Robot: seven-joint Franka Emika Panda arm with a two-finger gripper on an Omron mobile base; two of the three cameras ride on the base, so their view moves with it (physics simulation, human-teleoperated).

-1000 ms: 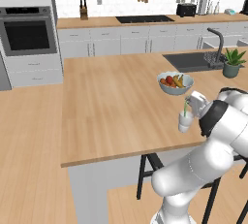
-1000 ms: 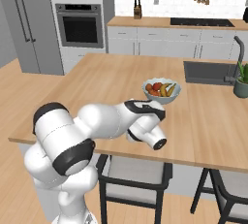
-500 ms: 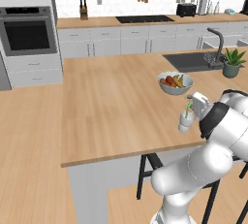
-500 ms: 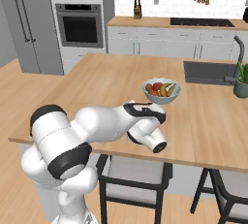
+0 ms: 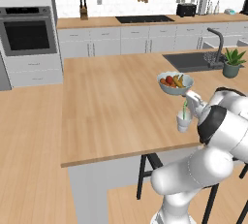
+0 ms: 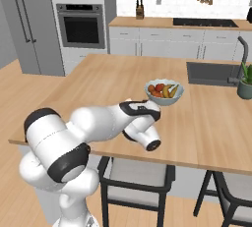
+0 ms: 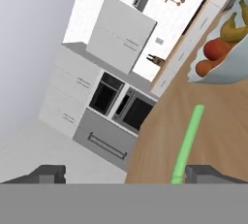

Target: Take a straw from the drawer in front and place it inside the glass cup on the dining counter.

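The glass cup (image 5: 182, 122) stands near the front right edge of the dining counter (image 5: 111, 102), a short way in front of the fruit bowl. The green straw (image 5: 184, 109) rises out of the cup, leaning a little. My gripper (image 5: 192, 103) hovers just above and behind the cup, open. In the hand view its tips stand wide apart around the straw (image 7: 189, 140), which lies close to the right fingertip (image 7: 209, 172) and apart from the left one. In the right base view my arm covers the cup. The drawer under the oven is in view.
A white bowl of fruit (image 5: 175, 83) sits just behind the cup. Sink and faucet (image 5: 213, 48) and a potted plant (image 5: 232, 63) are at the counter's far right. Black stools (image 6: 138, 172) stand under the front edge. Oven wall (image 5: 26, 34) is far left.
The jaws have gone from shut on the straw to wide open, letting it go. The straw stays standing in the cup; the arm has hardly moved.
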